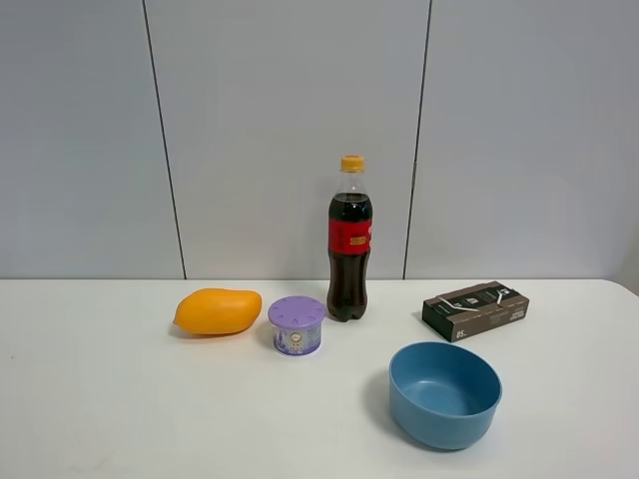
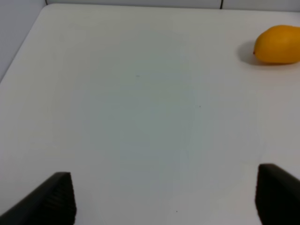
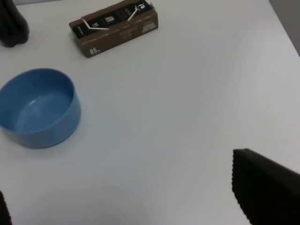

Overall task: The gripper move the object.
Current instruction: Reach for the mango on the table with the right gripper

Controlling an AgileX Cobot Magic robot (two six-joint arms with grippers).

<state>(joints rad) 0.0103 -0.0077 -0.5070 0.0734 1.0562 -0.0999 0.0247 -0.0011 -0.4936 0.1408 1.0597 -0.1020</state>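
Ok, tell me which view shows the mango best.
The exterior high view: the whole mango shows, beside the purple-lidded tub. The left wrist view catches it far off, cropped by the frame edge. The right wrist view misses it.

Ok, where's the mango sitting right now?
In the high view the mango lies on the left half of the table, just left of the purple-lidded tub.

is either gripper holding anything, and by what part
Nothing held: left gripper and right gripper are open and empty; the mango lies apart on the table.
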